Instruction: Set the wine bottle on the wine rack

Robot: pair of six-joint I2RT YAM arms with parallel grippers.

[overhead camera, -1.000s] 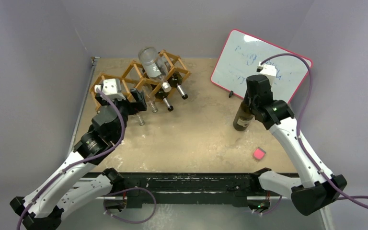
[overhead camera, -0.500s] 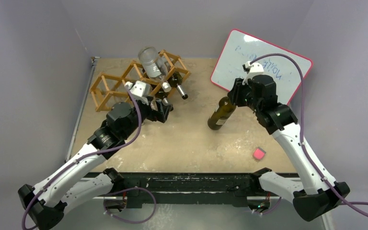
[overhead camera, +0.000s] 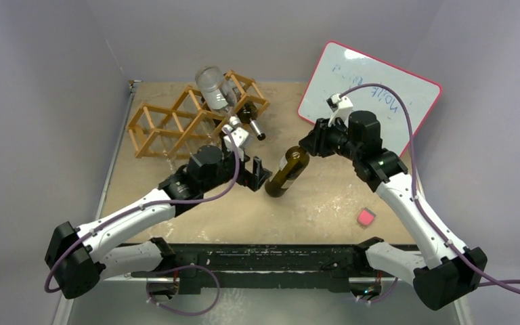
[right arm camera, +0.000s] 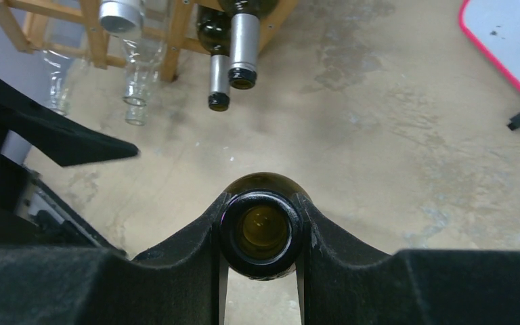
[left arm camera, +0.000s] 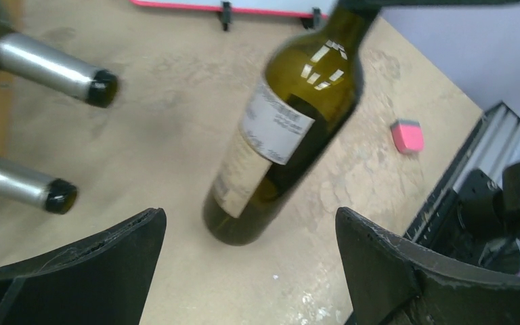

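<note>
The wine bottle (overhead camera: 286,172) is dark olive glass with a pale label and hangs tilted over the middle of the table, base down and to the left. My right gripper (overhead camera: 313,143) is shut on its neck, and the open mouth (right arm camera: 261,232) shows between the fingers. My left gripper (overhead camera: 258,175) stands wide open just left of the bottle's base (left arm camera: 244,223), apart from it. The wine rack (overhead camera: 169,125), a light wooden lattice, lies at the back left behind the left arm.
The rack holds a clear bottle (overhead camera: 211,84), two dark bottles with silver necks (right arm camera: 233,57) and clear glass bottles (right arm camera: 135,95). A red-framed whiteboard (overhead camera: 369,91) leans at the back right. A pink block (overhead camera: 365,217) lies near the front right edge.
My right gripper has carried the bottle leftward from beside the whiteboard and tipped it over. My left arm has swung right, away from the rack, toward the bottle's base.
</note>
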